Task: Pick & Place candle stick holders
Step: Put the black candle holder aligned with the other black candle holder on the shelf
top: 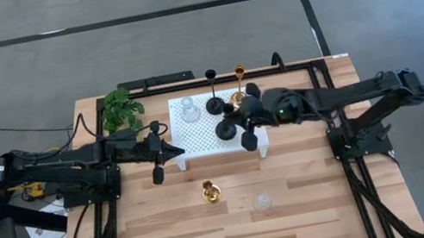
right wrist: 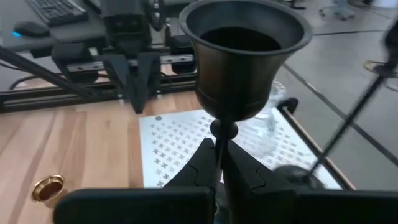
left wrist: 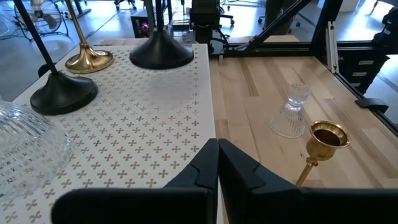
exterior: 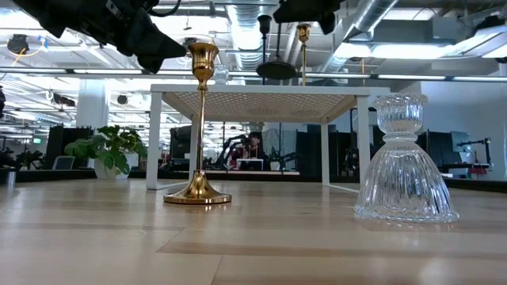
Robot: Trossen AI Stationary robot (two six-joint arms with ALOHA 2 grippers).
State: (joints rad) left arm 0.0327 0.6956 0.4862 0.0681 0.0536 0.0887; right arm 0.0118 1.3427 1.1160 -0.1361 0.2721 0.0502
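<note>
Three holders are sitting on the white platform (top: 197, 130); right gripper (right wrist: 219, 163) is clamping a black holder (right wrist: 244, 56) by its stem above it; left gripper (left wrist: 217, 163) is hovering closed at the platform's edge; gold holder (top: 212, 192) and glass holder (top: 263, 204) are standing on open table (top: 315, 206).

- Gold holder (exterior: 198, 127): polished, glossy metal.
- Glass holder (exterior: 405, 162): clear, ribbed, shiny.
- Black holder (right wrist: 239, 56) in right gripper (right wrist: 219, 163): dark, smooth, satin sheen.
- Platform (left wrist: 143, 124): white, matt, perforated.
- Table (top: 313, 197): pale wood, visible grain.
</note>
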